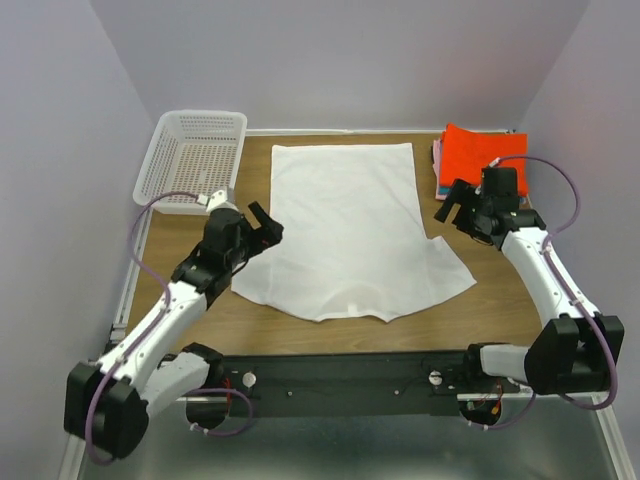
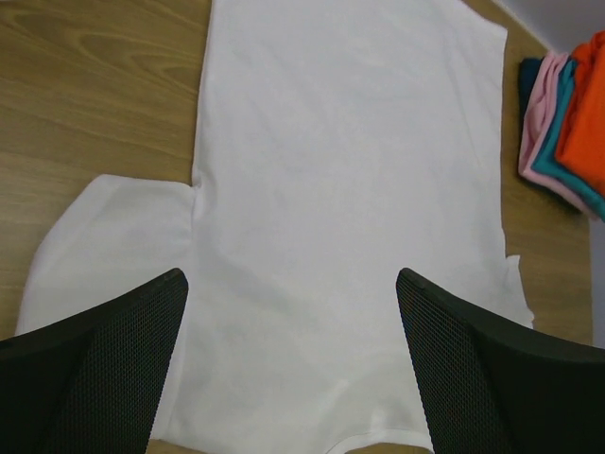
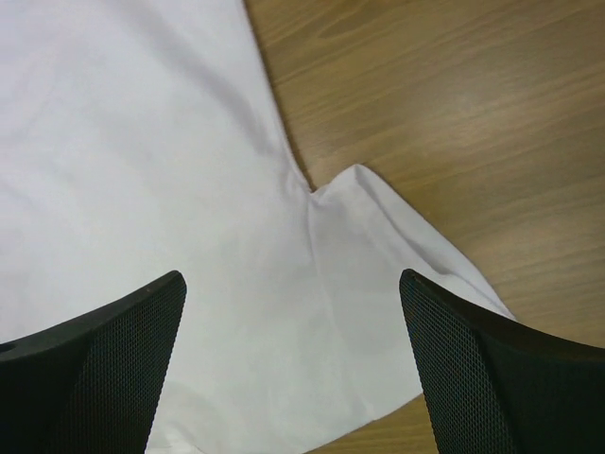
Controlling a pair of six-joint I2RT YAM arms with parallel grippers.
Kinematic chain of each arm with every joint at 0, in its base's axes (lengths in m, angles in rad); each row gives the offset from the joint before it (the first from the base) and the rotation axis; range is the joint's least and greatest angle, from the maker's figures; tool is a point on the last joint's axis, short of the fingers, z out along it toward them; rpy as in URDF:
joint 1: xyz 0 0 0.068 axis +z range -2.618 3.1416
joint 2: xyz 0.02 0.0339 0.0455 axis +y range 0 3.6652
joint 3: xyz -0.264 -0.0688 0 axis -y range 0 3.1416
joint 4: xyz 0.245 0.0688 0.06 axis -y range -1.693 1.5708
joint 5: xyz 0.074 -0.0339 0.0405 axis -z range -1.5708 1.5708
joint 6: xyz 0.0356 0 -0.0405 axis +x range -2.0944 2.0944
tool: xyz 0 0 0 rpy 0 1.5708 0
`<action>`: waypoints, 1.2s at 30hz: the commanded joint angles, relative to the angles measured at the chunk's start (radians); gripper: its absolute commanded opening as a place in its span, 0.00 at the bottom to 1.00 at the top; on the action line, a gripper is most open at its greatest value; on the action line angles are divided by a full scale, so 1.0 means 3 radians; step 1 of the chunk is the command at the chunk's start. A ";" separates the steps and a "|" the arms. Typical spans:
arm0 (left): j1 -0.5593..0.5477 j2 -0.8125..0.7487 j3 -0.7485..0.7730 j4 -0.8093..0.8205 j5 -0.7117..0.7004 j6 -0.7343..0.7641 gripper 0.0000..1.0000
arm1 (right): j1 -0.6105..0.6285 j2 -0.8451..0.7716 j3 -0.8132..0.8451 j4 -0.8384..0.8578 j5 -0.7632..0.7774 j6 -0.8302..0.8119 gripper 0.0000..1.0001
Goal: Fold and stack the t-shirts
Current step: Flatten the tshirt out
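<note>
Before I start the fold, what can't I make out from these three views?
- Top view: the left gripper covers part of the white t-shirt, at its left sleeve.
- Top view: on the folded stack, the orange shirt on top hides how many lie beneath. The left wrist view cuts the stack off at its right edge.
- Left wrist view: the fingers and the bottom edge hide part of the collar.
- Right wrist view: the fingers cover part of the sleeve.

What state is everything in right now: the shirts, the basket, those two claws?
white t-shirt: spread flat, unfolded.
folded shirts: stacked at the far right, orange-red on top.
basket: upright at the far left, nothing seen inside.
left gripper: open, holding nothing.
right gripper: open, holding nothing.
</note>
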 commanded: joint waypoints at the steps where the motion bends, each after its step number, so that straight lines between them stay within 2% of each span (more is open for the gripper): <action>1: -0.0229 0.0724 0.0205 0.0483 0.0176 0.0164 0.98 | 0.0108 0.0177 -0.0143 0.0354 -0.0493 -0.0050 1.00; 4: -0.0321 0.1272 0.0455 0.0519 0.0188 0.0221 0.98 | 0.0241 0.0401 -0.0057 0.0446 -0.0356 -0.0101 1.00; 7: -0.0383 0.1564 0.0471 0.0697 0.0371 0.0211 0.98 | 0.0420 0.0789 0.0183 0.0645 -0.0350 -0.0188 1.00; 10: -0.0465 0.1647 0.0339 0.0877 0.0483 0.0109 0.98 | 0.0512 0.1229 0.0581 0.0789 -0.0355 -0.0229 1.00; 11: -0.0526 0.1652 0.0237 0.0908 0.0499 0.0098 0.98 | 0.0584 0.1550 0.0866 0.0784 -0.0335 -0.0224 1.00; 12: -0.0562 0.1653 0.0190 0.0923 0.0500 0.0088 0.98 | 0.0630 0.1735 0.0869 0.0789 -0.0325 -0.0224 1.00; 14: -0.0608 0.1668 0.0022 0.0944 0.0479 -0.0014 0.98 | 0.0778 0.2214 0.1266 0.0779 -0.0167 -0.0234 1.00; 16: -0.0613 0.1698 -0.0091 0.0980 0.0479 -0.0091 0.98 | 0.0845 0.2447 0.1552 0.0774 -0.0176 -0.0280 1.00; 19: -0.0608 0.1760 -0.0168 0.0995 0.0434 -0.0117 0.98 | 0.0952 0.2724 0.1651 0.0769 -0.0131 -0.0255 1.00; 23: -0.0593 0.1887 -0.0066 0.0893 0.0214 -0.0056 0.98 | 0.0963 0.2714 0.1508 0.0779 0.0018 -0.0224 1.00; 28: -0.0547 0.2184 0.0307 0.0658 -0.0067 -0.0045 0.98 | 0.1019 0.2372 0.0768 0.0820 0.0171 -0.0030 1.00; 30: -0.0486 0.2368 0.0500 0.0648 -0.0129 -0.0005 0.98 | 0.1121 0.2086 0.0446 0.0896 0.0248 0.0072 1.00; 31: -0.0460 0.2530 0.0588 0.0607 -0.0145 0.0011 0.98 | 0.1167 0.1963 0.0105 0.0902 0.0258 0.0204 1.00; 36: -0.0347 0.3027 0.1242 0.0433 -0.0155 0.0230 0.98 | 0.1713 0.1079 -0.0746 0.0922 0.0177 0.0700 1.00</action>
